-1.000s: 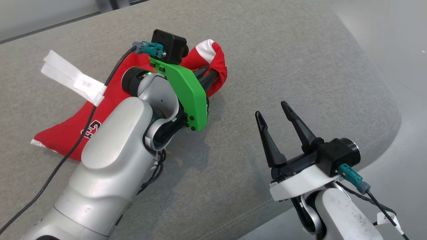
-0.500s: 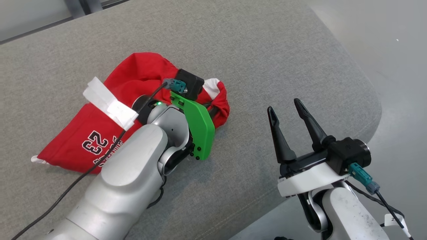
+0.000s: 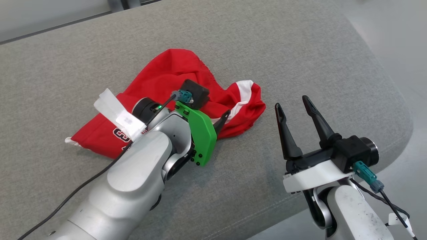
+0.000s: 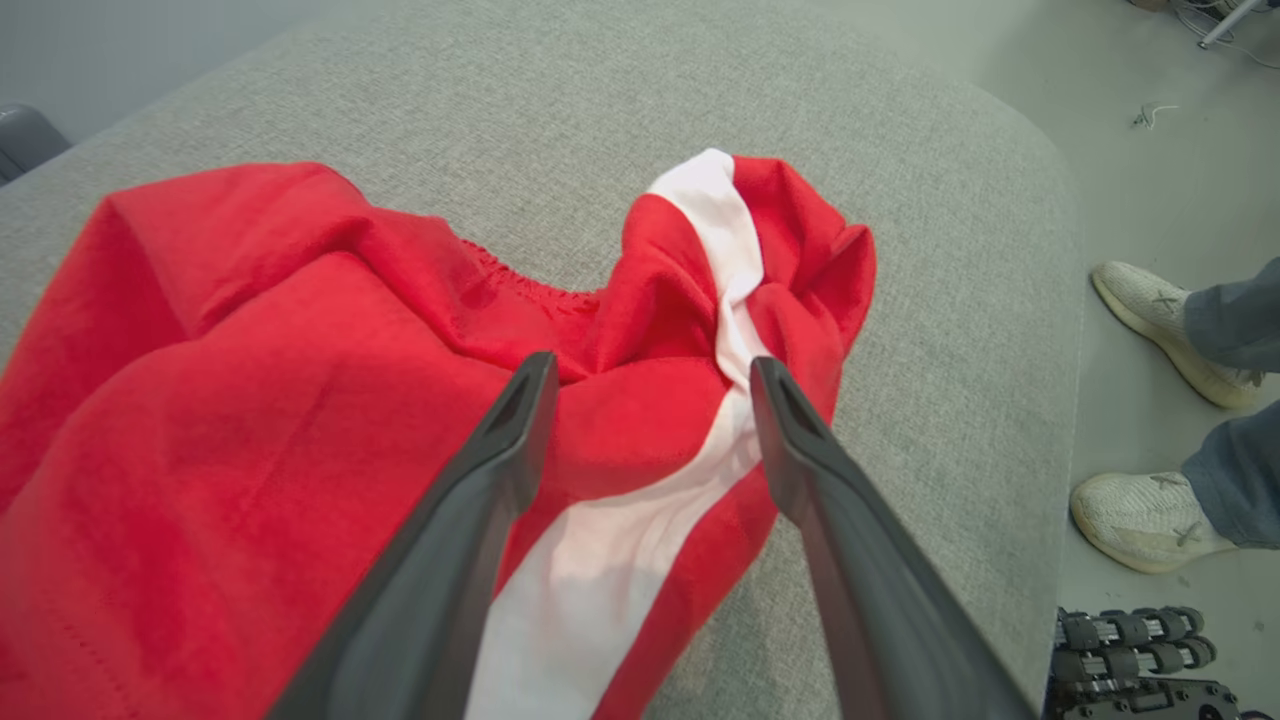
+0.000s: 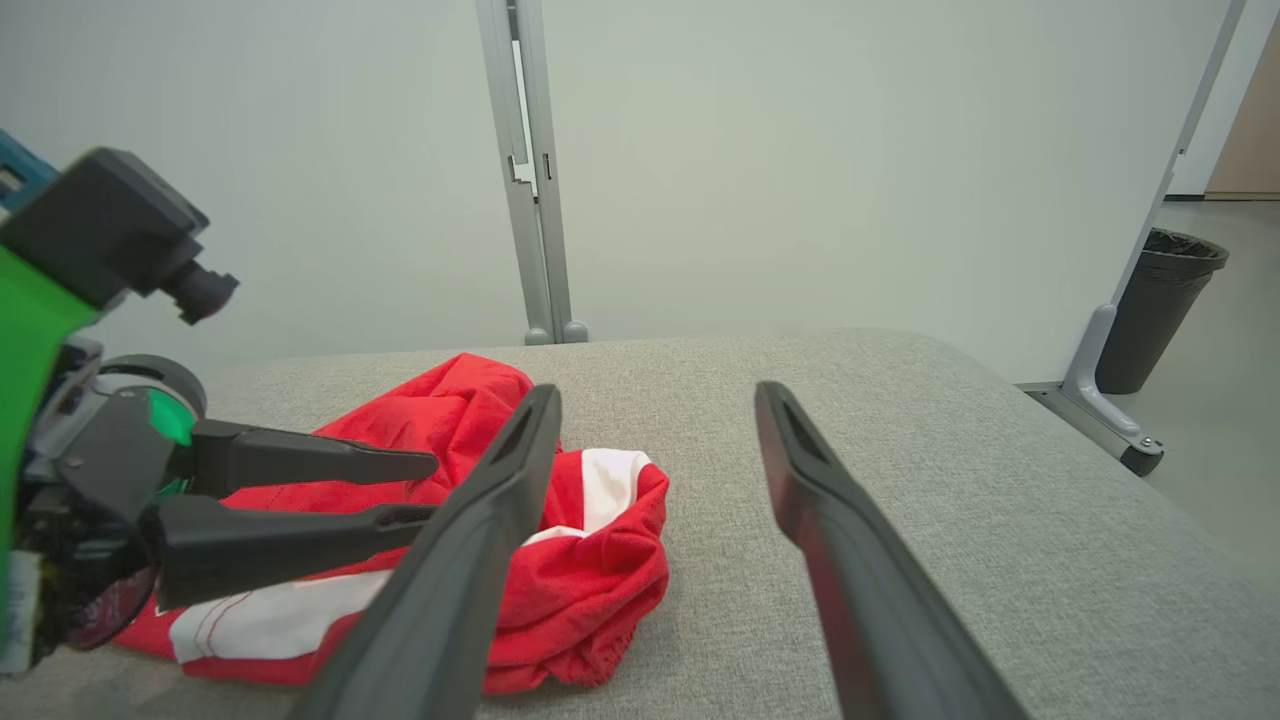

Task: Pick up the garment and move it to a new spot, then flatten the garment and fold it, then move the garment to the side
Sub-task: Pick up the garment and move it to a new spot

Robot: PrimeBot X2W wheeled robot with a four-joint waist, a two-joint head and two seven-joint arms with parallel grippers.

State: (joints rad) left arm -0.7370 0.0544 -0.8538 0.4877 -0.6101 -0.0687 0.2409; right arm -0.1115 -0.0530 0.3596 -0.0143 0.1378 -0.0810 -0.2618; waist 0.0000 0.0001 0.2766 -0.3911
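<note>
red garment lies under an open left gripper

left gripper (image 4: 652,365) has its jaws spread wide and clamps nothing. its fingers (image 4: 470,520) point mostly level toward the crumpled right end of the garment (image 4: 250,380), and a white stripe (image 4: 600,560) runs between them. whether the tips touch the cloth i cannot tell. behind the fingers sits a green wrist plate (image 3: 200,133), then the silver forearm (image 3: 133,180) slanting to the lower left, with a white tag (image 3: 120,116) on its cable.

right gripper (image 3: 291,102) is open too and empty. it hangs apart from the garment, just to its right, above bare cushion (image 3: 300,50).

the garment rests in a rumpled heap on the grey cushion, left of centre in the head view. one end is bunched up with the white band showing. at the other end, dark lettering (image 3: 119,131) is partly hidden by the arm.

beyond the cushion's rounded edge, a person's two pale shoes (image 4: 1150,300) stand on the floor. a black bin (image 5: 1160,300) stands farther off by a metal frame leg.
</note>
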